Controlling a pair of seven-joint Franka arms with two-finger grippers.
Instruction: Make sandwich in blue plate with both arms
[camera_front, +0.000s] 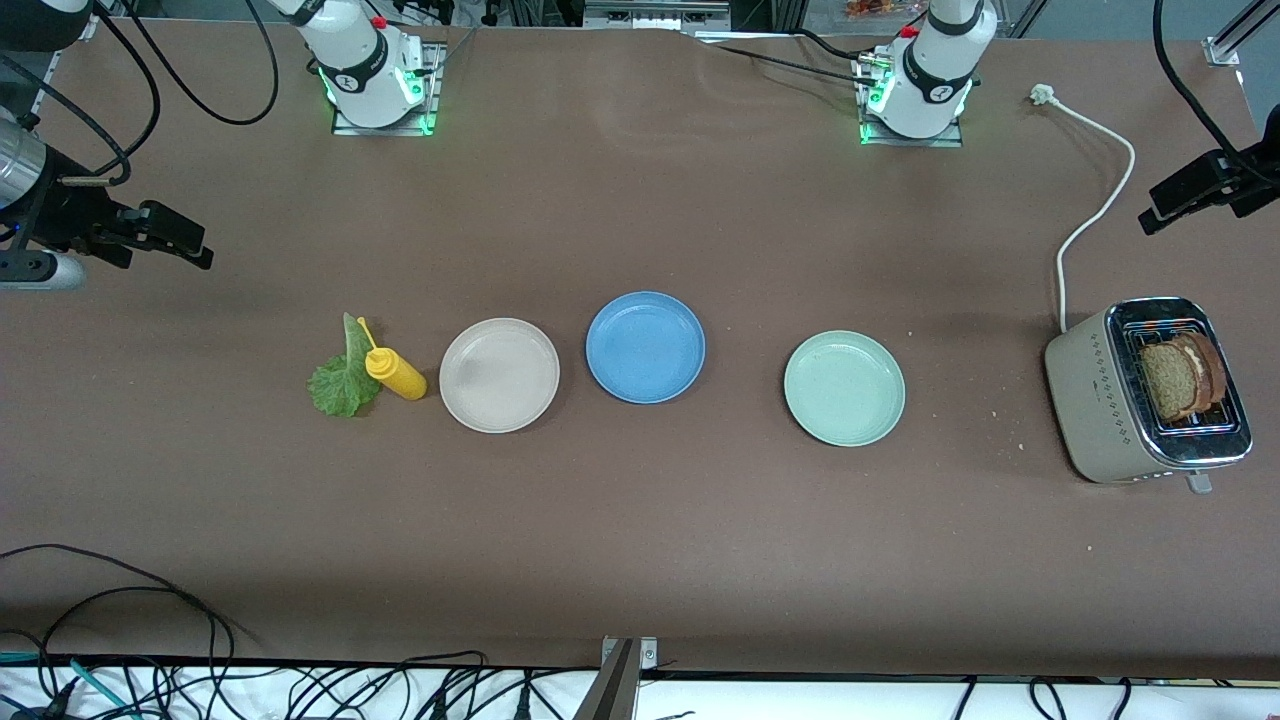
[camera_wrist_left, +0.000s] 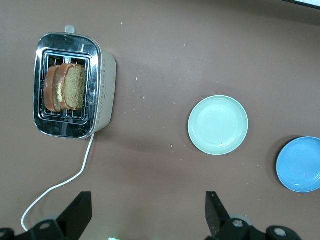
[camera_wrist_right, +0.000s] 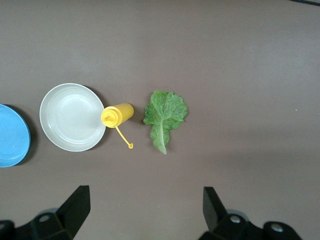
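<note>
The blue plate (camera_front: 645, 346) lies empty at the table's middle; it also shows in the left wrist view (camera_wrist_left: 300, 164) and the right wrist view (camera_wrist_right: 12, 136). Two brown bread slices (camera_front: 1183, 377) stand in the toaster (camera_front: 1145, 393) at the left arm's end, also in the left wrist view (camera_wrist_left: 65, 87). A green lettuce leaf (camera_front: 340, 378) lies toward the right arm's end, also in the right wrist view (camera_wrist_right: 164, 115). My left gripper (camera_wrist_left: 148, 212) is open and empty, up over bare table near the toaster (camera_wrist_left: 72, 86). My right gripper (camera_wrist_right: 145, 210) is open and empty, high over bare table near the lettuce.
A yellow squeeze bottle (camera_front: 395, 371) lies between the lettuce and a beige plate (camera_front: 499, 375). A pale mint-green plate (camera_front: 844, 388) sits between the blue plate and the toaster. The toaster's white cord (camera_front: 1095, 200) runs toward the left arm's base.
</note>
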